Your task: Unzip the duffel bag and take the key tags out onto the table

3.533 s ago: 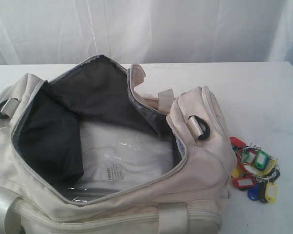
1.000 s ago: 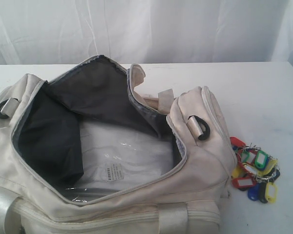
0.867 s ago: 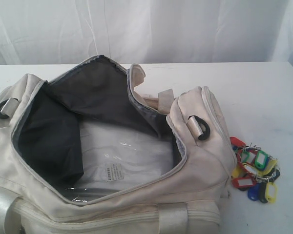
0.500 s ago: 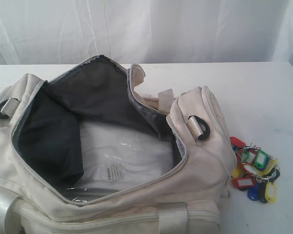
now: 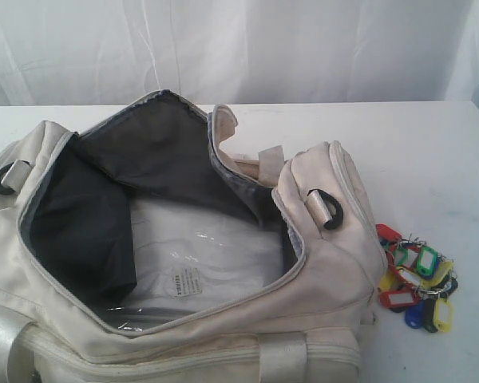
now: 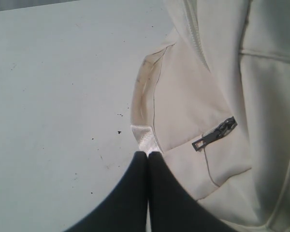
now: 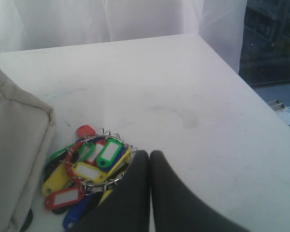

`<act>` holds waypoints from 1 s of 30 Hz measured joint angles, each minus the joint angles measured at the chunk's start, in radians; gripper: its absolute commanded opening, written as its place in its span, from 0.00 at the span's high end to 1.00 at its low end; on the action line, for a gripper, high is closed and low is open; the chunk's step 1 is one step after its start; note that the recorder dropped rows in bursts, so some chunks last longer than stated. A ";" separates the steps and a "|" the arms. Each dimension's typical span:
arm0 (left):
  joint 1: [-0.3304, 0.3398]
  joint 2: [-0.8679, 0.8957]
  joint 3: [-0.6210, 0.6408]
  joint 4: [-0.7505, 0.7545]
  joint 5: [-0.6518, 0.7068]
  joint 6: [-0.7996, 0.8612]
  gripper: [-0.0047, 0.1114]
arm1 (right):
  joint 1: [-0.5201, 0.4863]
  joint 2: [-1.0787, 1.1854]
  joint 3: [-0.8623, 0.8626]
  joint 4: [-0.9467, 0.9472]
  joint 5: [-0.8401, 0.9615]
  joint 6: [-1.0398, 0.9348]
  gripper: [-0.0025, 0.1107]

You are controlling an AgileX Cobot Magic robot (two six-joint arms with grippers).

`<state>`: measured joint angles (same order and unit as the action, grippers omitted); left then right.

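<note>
Key tags (image 5: 416,286) — red, green, yellow and blue, on metal rings — are noted on the table (image 5: 431,152), at about four o'clock from the duffel bag (image 5: 335,255), just beside its end wall. The bag is seen unzipped, dark lining (image 5: 88,223) exposed; the task is judged essentially done. The right gripper (image 7: 150,154) is pressed together, empty, held in the air well short of the bunch. The left gripper (image 6: 148,154) is likewise closed, in the air short of a glossy webbing tab (image 6: 144,137) by an outer pocket (image 6: 193,121); the tab is not pinched. Both grippers are already withdrawn, clear of the rings and the tab.
</note>
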<state>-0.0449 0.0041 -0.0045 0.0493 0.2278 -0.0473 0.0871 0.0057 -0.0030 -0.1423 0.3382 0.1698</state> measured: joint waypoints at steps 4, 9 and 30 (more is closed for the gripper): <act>0.000 0.000 0.000 0.000 0.000 0.000 0.96 | 0.000 0.000 0.000 0.000 0.000 0.000 0.98; 0.000 0.000 0.000 0.000 0.000 0.000 0.96 | 0.000 0.000 0.000 0.000 0.000 0.000 0.98; 0.000 0.000 0.000 0.000 0.000 0.000 0.96 | 0.018 0.000 0.000 -0.002 0.000 0.000 0.98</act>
<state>-0.0449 0.0041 -0.0045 0.0493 0.2278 -0.0473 0.1048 0.0057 -0.0030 -0.1441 0.3382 0.1698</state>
